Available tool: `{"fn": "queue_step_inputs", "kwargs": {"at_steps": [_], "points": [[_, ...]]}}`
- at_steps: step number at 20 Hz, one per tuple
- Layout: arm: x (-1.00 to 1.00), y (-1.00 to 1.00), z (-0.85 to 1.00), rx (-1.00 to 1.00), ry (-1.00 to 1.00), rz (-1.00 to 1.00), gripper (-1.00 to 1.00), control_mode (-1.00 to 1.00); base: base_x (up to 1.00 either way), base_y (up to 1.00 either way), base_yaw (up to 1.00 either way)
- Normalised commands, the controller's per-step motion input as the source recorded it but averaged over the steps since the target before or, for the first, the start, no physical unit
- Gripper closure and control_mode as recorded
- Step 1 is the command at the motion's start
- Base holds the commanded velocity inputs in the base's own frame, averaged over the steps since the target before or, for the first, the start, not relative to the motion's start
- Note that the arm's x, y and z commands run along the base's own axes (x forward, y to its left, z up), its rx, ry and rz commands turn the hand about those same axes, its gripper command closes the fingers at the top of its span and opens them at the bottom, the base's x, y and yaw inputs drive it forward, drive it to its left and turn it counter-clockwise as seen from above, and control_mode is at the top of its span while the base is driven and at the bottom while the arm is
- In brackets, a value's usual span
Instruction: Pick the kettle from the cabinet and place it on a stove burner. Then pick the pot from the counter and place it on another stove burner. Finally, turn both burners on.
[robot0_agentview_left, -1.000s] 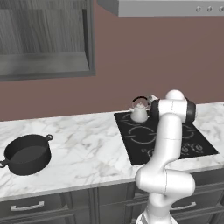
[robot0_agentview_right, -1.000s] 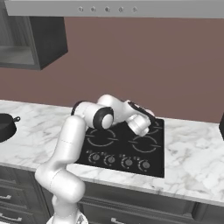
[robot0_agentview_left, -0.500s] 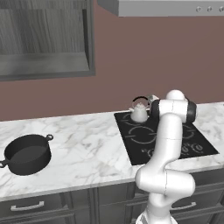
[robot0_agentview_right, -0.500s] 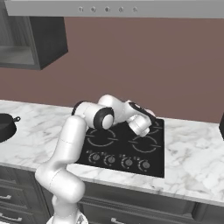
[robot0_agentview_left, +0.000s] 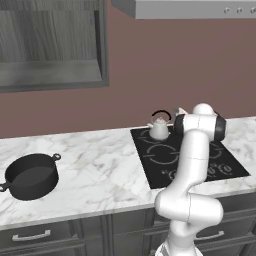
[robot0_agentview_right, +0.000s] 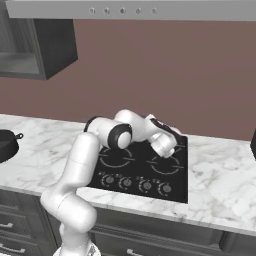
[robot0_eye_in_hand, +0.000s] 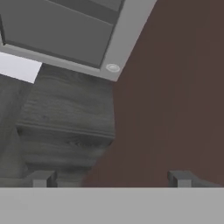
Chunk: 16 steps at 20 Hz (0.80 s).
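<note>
Kettle (robot0_agentview_left: 159, 129) sits on a rear burner (robot0_agentview_left: 161, 134); tool (robot0_eye_in_hand: 110, 178) wide open, empty.

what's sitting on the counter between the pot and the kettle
Nothing. In the left base view, bare marble counter runs from the pot to the black cooktop's left edge, then bare glass with a drawn ring up to the kettle on its back-left burner.

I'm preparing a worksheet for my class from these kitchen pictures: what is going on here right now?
A white robot arm is working at a kitchen counter. The kettle already stands on a back burner of the stove. The gripper is open and holds nothing; it points up at the wall and the cabinet. The pot sits on the counter to the left, not yet picked up.
</note>
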Motion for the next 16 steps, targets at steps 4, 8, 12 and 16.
{"fn": "queue_step_inputs", "kwargs": {"at_steps": [4,8,12,16], "points": [[-0.21,-0.17,0.00,0.00,-0.12,0.00,-1.00,-1.00,0.00,0.00,0.00],[-0.41,-0.02,0.18,0.00,-0.14,0.00,-1.00,-1.00,0.00,0.00,0.00],[-0.50,0.00,0.30,0.00,-0.17,0.00,-1.00,-1.00,0.00,0.00,0.00],[-0.59,0.00,0.35,-0.02,-0.19,0.00,-1.00,-1.00,0.00,0.00,0.00]]}}
